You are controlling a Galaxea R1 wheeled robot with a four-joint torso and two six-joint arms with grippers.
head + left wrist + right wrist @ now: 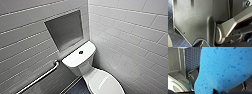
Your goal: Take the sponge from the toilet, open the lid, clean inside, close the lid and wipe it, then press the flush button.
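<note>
- the right pincer (204,84) looks clenched on the sponge (224,68). the blue pad sits right up against the wrist camera with dark finger parts at its edge, clear of the toilet (86,62) and above the dark tiled floor (193,57).
- the lid (103,82) lies shut over the bowl, so it has not yet been opened.
- risk: the sponge is soft and gives under pressure. how deep the grip sits cannot be seen, so a hard push or a scrape on a rim could likely pull it loose and drop it on the floor or into the bowl.
- risk: the lid is glossy with little edge to catch. a lift may slide off, and a lid not leaned fully back on the tank could fall shut on the arm.
- risk: the toilet stands in a corner, with tiled wall close on one side and the grab bar (40,78) on the other. a wide arm swing could strike either.
- risk: the flush button (80,52) is small on the tank top, so an off-centre press may miss it.
- counts: one toilet, one lid, one sponge, one flush button, one grab bar, one wall niche (65,28).
</note>
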